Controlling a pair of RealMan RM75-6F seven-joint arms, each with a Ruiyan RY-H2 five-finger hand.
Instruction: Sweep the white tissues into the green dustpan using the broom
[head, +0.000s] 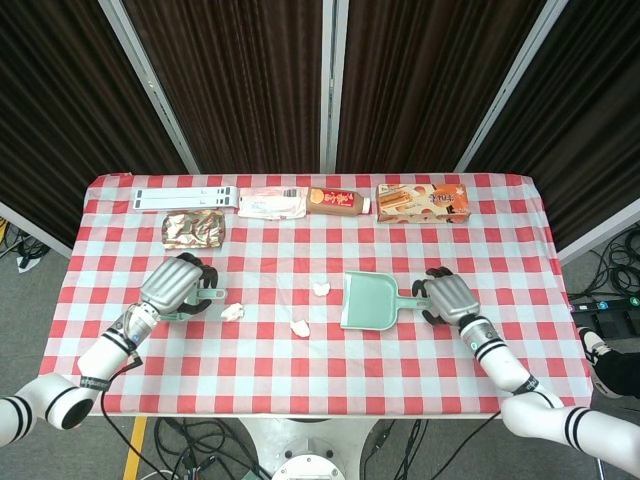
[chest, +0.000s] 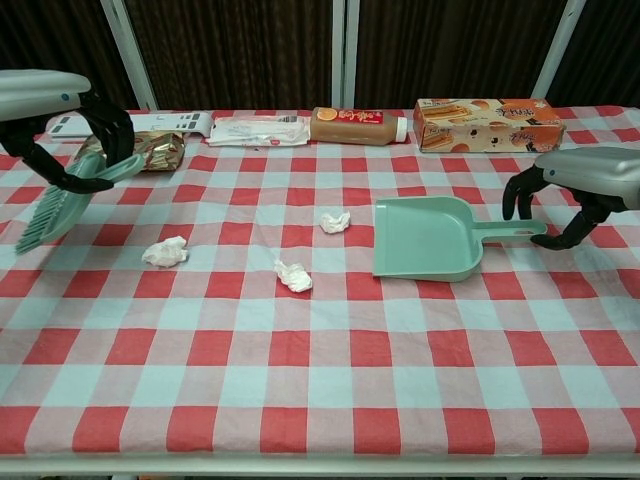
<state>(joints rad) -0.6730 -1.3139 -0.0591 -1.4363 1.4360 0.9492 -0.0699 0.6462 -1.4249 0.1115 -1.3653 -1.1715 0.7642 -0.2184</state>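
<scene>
My left hand (head: 176, 287) (chest: 84, 140) grips the handle of the green broom (chest: 55, 207), which hangs tilted above the table's left side, bristles down. Three white tissues lie on the checked cloth: one beside the broom (head: 232, 311) (chest: 165, 251), one in the middle (head: 321, 289) (chest: 335, 221), one nearer the front (head: 300, 327) (chest: 294, 275). The green dustpan (head: 366, 301) (chest: 423, 238) lies flat, mouth toward the tissues, handle pointing right. My right hand (head: 448, 298) (chest: 570, 190) arches over the handle's end, fingers and thumb apart on either side of it.
Along the far edge lie a white strip (head: 187, 199), a white packet (head: 270, 204), a brown bottle (head: 338, 200) and an orange box (head: 423, 202). A crumpled foil bag (head: 193, 230) sits behind my left hand.
</scene>
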